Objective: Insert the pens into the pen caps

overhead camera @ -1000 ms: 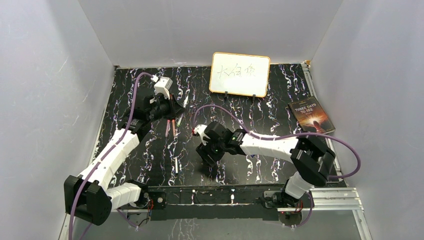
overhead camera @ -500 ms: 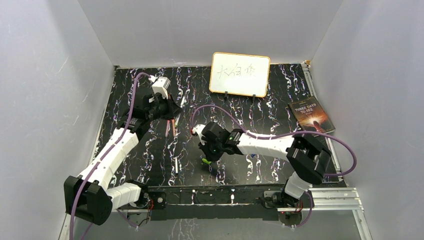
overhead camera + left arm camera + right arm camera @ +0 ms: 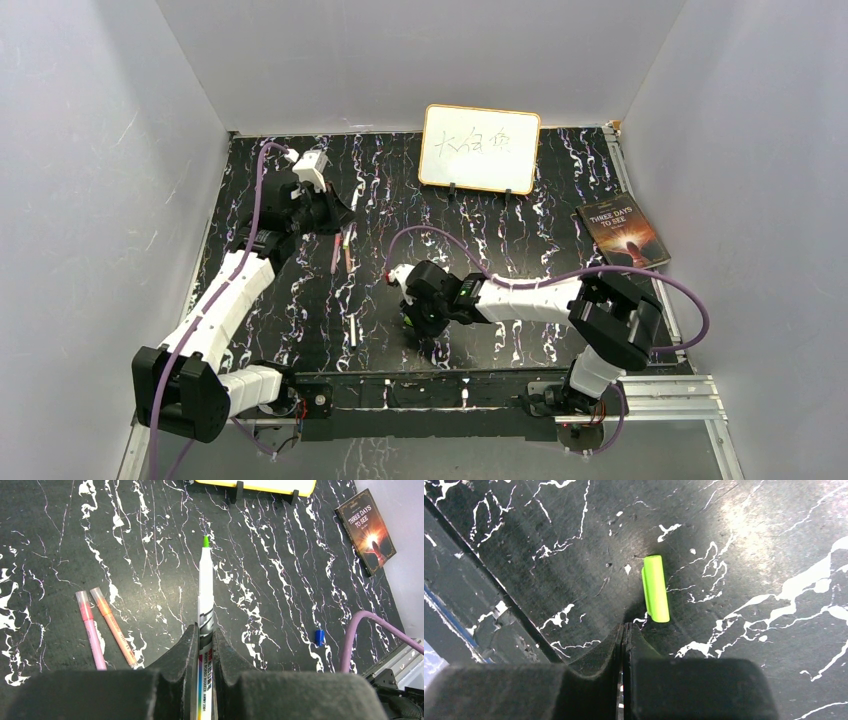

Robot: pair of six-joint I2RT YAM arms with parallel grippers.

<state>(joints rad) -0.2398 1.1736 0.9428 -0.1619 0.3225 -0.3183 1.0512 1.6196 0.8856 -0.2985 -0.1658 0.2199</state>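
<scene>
My left gripper is shut on a white pen with a green tip, which sticks out forward above the table. In the top view it hangs at the back left. A pink pen and an orange pen lie side by side on the table to its left. Another white pen lies nearer the front. My right gripper is shut with nothing in it. A bright green pen cap lies flat on the table just ahead of its fingertips, slightly to the right. A blue pen cap lies further right.
A small whiteboard stands on a stand at the back of the black marbled table. A book lies at the right edge. Grey walls close in three sides. A purple cable loops over the right arm.
The right gripper's jaws closed and it shifted towards the front; the green cap stayed on the table outside the jaws. The left gripper moved slightly left with the white pen.
</scene>
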